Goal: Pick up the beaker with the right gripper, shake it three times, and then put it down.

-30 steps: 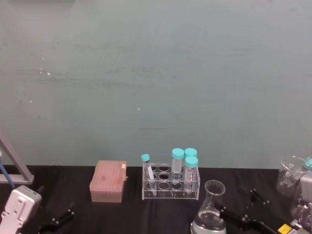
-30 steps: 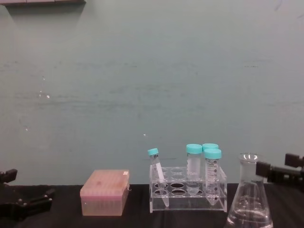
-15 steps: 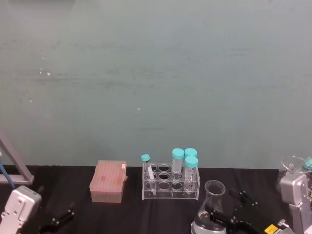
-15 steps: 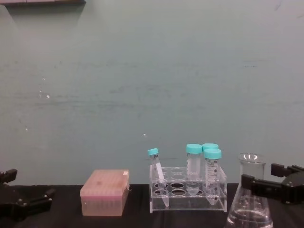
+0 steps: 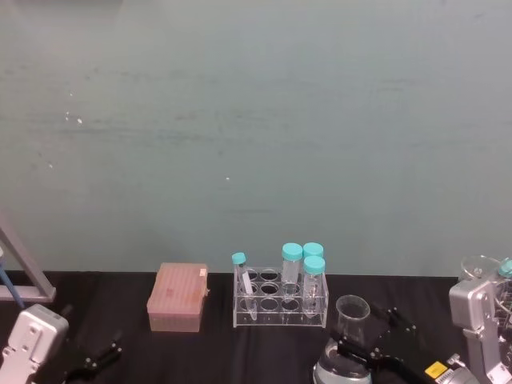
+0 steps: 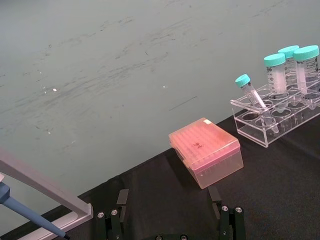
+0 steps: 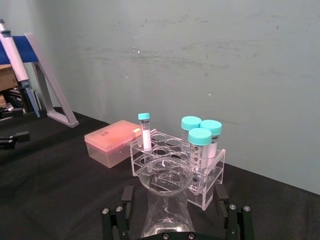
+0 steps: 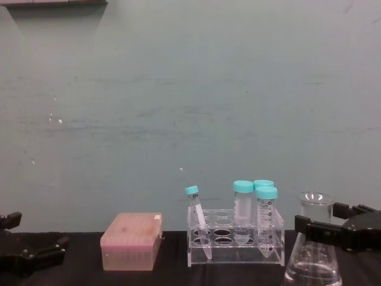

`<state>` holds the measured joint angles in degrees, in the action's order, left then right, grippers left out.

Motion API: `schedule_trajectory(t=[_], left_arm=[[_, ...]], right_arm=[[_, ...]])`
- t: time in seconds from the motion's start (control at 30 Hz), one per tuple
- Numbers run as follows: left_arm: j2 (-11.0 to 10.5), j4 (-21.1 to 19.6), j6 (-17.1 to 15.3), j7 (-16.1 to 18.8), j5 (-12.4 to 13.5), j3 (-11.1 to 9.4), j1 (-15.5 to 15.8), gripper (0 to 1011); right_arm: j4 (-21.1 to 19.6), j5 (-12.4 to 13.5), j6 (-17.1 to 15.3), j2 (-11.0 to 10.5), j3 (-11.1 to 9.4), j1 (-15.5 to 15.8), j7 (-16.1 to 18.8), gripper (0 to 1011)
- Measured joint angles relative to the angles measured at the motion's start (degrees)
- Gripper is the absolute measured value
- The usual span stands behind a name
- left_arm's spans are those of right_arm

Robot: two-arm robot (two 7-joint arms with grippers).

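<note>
While the black fingers (image 7: 120, 215) of the right gripper (image 7: 174, 200) stand spread wide, one on each side of the beaker's neck, a gap shows between each finger and the glass, and they hold nothing. The beaker (image 8: 312, 256) stands upright at the near right of the black table (image 5: 264, 352), just in front of and to the right of the clear tube rack (image 8: 235, 238), whose teal-capped tubes (image 8: 266, 214) reach about as high as its rim. A pink box (image 8: 131, 241) sits to the left of the rack, apart from it. The left gripper (image 6: 168, 192) rests low at the near left of the table, fingers parted and empty, well apart from the beaker.
</note>
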<state>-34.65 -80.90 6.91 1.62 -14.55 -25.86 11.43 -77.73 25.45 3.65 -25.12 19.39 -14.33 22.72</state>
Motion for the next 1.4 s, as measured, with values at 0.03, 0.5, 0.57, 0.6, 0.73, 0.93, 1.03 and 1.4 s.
schedule_trajectory(t=[0.03,0.5,0.57,0.6,0.73,0.93,1.03,1.4], left_arm=[[0.0,0.0,0.0,0.0,0.0,0.0,0.0,1000],[0.0,0.0,0.0,0.0,0.0,0.0,0.0,1000],[0.0,0.0,0.0,0.0,0.0,0.0,0.0,1000],[0.0,0.0,0.0,0.0,0.0,0.0,0.0,1000],[0.0,0.0,0.0,0.0,0.0,0.0,0.0,1000],[0.0,0.0,0.0,0.0,0.0,0.0,0.0,1000],[0.0,0.0,0.0,0.0,0.0,0.0,0.0,1000],[0.0,0.0,0.0,0.0,0.0,0.0,0.0,1000]], right_arm=[[0.14,-0.24,0.0,0.23,-0.13,-0.1,0.0,1003],[1.07,-1.99,-0.26,2.07,-1.06,-0.44,0.68,1003],[1.15,-2.2,-0.39,2.31,-1.2,-0.51,0.78,1003],[1.19,-2.39,-0.49,2.46,-1.28,-0.56,0.84,1003],[1.36,-2.8,-0.61,2.8,-1.45,-0.67,1.03,1003],[1.41,-3.09,-0.76,2.99,-1.59,-0.74,1.15,1003],[1.41,-3.07,-0.77,2.98,-1.59,-0.74,1.16,1003],[1.41,-3.02,-0.76,2.93,-1.55,-0.72,1.16,904]])
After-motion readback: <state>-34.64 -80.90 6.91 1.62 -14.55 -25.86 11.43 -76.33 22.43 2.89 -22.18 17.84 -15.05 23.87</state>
